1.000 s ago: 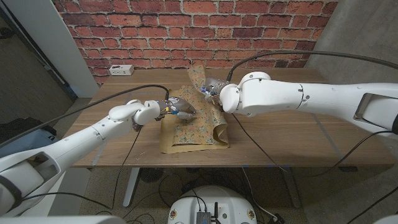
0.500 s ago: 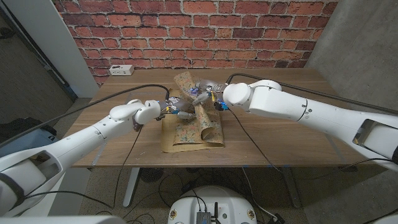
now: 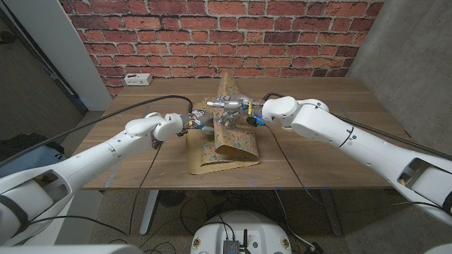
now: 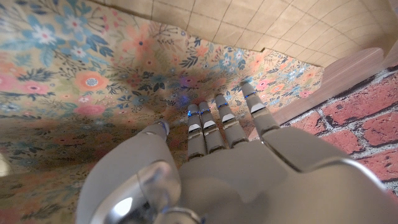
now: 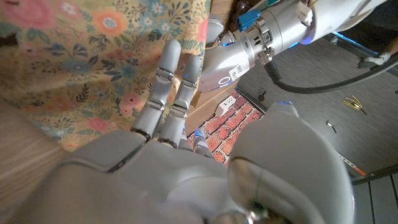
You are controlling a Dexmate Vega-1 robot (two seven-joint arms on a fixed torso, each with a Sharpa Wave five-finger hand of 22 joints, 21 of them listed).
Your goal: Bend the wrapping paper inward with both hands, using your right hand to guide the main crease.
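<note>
Floral wrapping paper (image 3: pixel 224 144) lies mid-table, its right flap lifted and curling inward over the sheet. Right hand (image 3: pixel 232 107), fingers (image 5: pixel 166 87) extended side by side against the raised flap, steers the fold; whether it pinches the sheet cannot be told. Left hand (image 3: pixel 200 123), fingers (image 4: pixel 225 121) pressed together on the printed face, pins the left side. Judged best practice: keep the left hand anchoring while the right sweeps evenly inward, so the crease forms straight
</note>
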